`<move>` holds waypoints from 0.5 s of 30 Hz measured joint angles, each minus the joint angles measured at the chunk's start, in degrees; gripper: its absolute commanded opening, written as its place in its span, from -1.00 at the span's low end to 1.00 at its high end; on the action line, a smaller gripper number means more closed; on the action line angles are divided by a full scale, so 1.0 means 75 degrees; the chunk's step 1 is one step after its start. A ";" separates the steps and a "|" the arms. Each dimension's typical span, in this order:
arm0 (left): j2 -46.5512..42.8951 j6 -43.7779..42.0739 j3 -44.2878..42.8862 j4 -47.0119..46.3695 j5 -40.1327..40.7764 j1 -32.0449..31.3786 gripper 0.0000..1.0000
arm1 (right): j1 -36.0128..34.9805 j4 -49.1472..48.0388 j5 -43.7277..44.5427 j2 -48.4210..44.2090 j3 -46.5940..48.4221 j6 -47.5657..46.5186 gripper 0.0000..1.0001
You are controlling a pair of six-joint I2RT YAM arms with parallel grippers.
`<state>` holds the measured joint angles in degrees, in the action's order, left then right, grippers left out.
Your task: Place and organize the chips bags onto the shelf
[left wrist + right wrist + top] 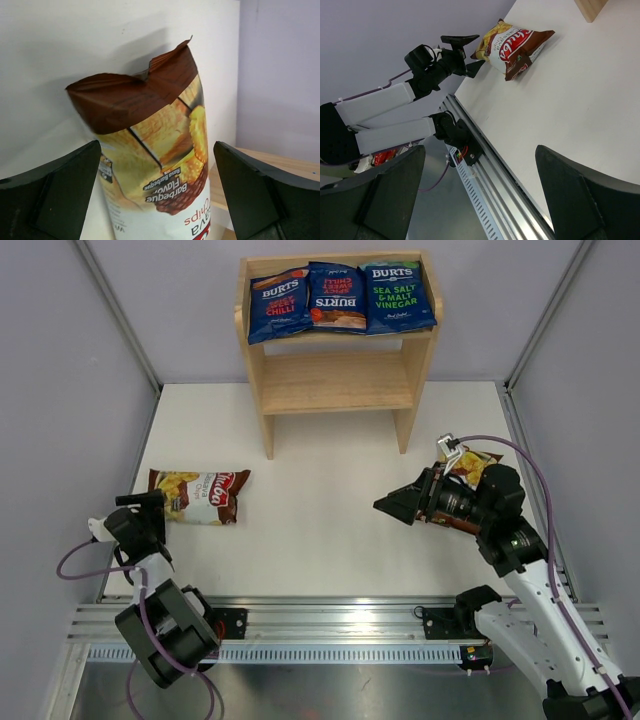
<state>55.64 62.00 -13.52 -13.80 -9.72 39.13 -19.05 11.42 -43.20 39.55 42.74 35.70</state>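
Note:
Three dark blue BURTS bags [340, 298] lie side by side on the top tier of the wooden shelf [335, 380]; its lower tier is bare. A brown-white Chuba bag [200, 497] lies flat on the table at the left. My left gripper [158, 512] is open at that bag's left end; in the left wrist view the bag [150, 150] sits between the spread fingers [55, 190], not clamped. A second Chuba bag [472, 466] lies at the right, partly hidden behind my right arm. My right gripper [392, 505] is open and empty, pointing left above the table.
The white table runs to an aluminium rail [330, 625] at the near edge, and grey walls close in both sides. The right wrist view shows the left arm [385, 100], the left Chuba bag [515, 45] and a shelf leg [590, 7].

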 measured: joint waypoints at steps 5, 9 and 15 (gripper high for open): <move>0.0685 0.0175 -0.0003 -0.0586 -0.0085 0.0000 0.98 | 0.0000 -0.0117 -0.0003 0.0137 0.0000 0.0152 0.97; 0.0903 0.0210 -0.0003 -0.0574 0.0017 0.0000 0.98 | 0.0000 -0.0195 -0.0003 0.0236 0.0015 0.0242 0.96; 0.1848 0.0265 -0.0169 -0.1102 0.0026 0.0000 0.92 | 0.0000 -0.0370 -0.0003 0.0408 0.0029 0.0353 0.96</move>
<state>69.49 63.99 -14.79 -22.06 -9.52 39.13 -19.05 8.64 -43.22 42.61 42.96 38.35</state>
